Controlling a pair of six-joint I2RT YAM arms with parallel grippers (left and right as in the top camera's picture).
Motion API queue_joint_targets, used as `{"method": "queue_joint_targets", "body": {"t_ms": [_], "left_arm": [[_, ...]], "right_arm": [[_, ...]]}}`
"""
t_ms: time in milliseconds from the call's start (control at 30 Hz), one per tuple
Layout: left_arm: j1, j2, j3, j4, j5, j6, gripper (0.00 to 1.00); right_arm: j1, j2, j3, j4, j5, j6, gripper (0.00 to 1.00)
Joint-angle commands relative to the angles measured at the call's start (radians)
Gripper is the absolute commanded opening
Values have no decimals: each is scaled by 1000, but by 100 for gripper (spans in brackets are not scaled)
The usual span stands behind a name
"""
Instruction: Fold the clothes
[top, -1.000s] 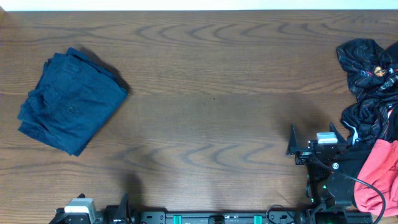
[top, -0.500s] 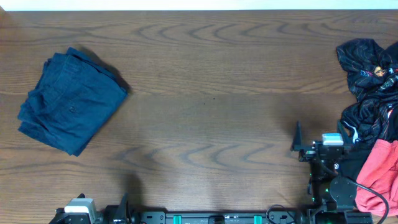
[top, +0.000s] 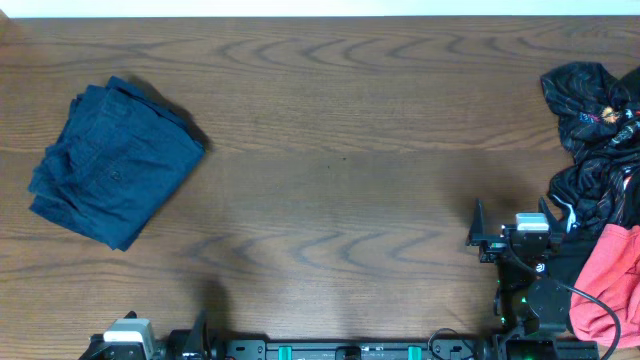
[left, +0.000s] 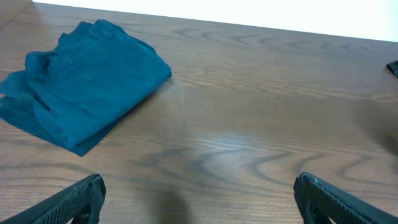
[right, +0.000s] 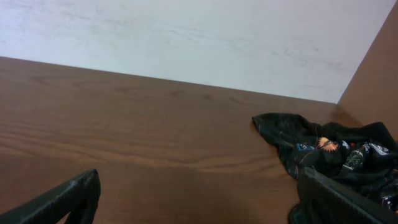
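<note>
A folded blue garment (top: 112, 165) lies at the table's left; it also shows in the left wrist view (left: 81, 81). A crumpled black printed garment (top: 595, 140) lies at the right edge, also seen in the right wrist view (right: 329, 149). A red garment (top: 612, 285) lies at the near right corner. My right gripper (top: 508, 228) is open and empty above bare wood, just left of the black and red clothes; its fingers show in the right wrist view (right: 196, 202). My left gripper (left: 199, 199) is open and empty, raised at the table's front left.
The wooden table (top: 330, 150) runs wide between the folded blue piece and the pile at the right. A pale wall stands behind the far edge (right: 186, 37). The arm bases sit along the front edge (top: 350, 350).
My right gripper has shifted slightly right toward the clothes pile and turned, then held still. The clothes and the left arm have not moved.
</note>
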Motion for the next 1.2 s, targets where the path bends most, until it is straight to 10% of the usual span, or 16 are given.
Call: {"method": "queue_joint_targets", "body": {"t_ms": [0,1167], "left_arm": [[0,1,1,0,-11,13,98],[26,-1,-65,119,-13,72,98]], "right_arm": [[-10,-6,-2,-4,-7,18,99],[-10,-6,-2,-4,-7,18,99]]}}
